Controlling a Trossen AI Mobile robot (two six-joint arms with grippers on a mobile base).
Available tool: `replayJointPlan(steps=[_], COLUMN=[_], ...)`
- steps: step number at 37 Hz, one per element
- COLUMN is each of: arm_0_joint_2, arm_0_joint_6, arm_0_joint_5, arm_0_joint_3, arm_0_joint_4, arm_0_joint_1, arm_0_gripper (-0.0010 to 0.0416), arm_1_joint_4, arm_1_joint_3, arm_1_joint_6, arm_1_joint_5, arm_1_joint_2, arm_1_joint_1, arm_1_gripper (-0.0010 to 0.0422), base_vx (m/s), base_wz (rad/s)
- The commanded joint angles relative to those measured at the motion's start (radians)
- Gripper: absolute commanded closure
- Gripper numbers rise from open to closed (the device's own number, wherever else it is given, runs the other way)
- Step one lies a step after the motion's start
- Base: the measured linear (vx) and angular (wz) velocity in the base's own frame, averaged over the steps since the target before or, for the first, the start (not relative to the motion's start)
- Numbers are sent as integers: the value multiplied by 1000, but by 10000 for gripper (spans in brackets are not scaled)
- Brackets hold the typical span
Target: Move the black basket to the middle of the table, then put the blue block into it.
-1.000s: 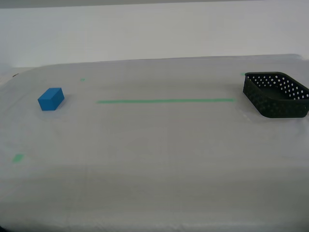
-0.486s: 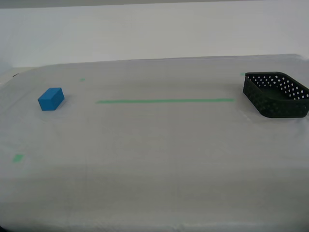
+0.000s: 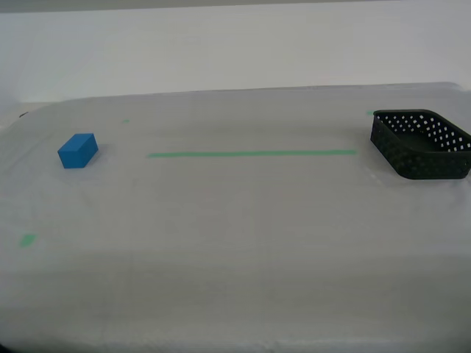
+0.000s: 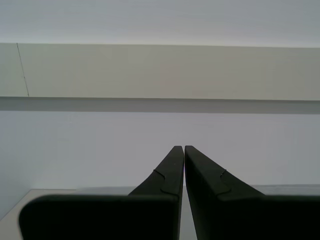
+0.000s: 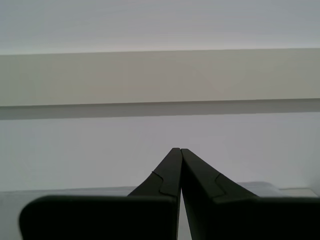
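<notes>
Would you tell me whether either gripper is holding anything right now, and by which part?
Nothing is held. My first gripper and my second gripper are shut on nothing; the block and basket sit untouched on the table.

black basket point(image 3: 421, 145): exterior view's right, empty | blue block point(image 3: 78, 150): exterior view's left, well apart | table point(image 3: 235, 243)

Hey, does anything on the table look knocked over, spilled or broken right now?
Nothing stands out. The basket sits upright at the exterior view's right edge, partly cut off by the frame, and the block lies flat far to the left. The table cloth looks clean.
</notes>
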Motion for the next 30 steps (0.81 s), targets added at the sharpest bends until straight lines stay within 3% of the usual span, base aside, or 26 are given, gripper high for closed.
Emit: replayJointPlan(steps=[1,16,23,30], arm_0_joint_2=[0,0,0,0], arm_0_joint_6=[3,8,13,14], arm_0_joint_5=[0,0,0,0], arm_0_joint_3=[1,78,132,169], arm_0_joint_4=[-7,-181,-348,-442], arm_0_joint_1=[1,1,0,0], arm_0_gripper=[406,406,406,406], arm_1_joint_4=[4,4,4,4], arm_1_joint_3=[0,0,0,0], arm_1_joint_6=[2,2,2,2], arm_1_joint_5=[-1,-1,-1,-1], arm_1_joint_2=[0,0,0,0], arm_1_joint_1=[0,0,0,0], arm_1_gripper=[412,412,412,412], base_vx=[0,0,0,0], base_wz=[0,0,0,0])
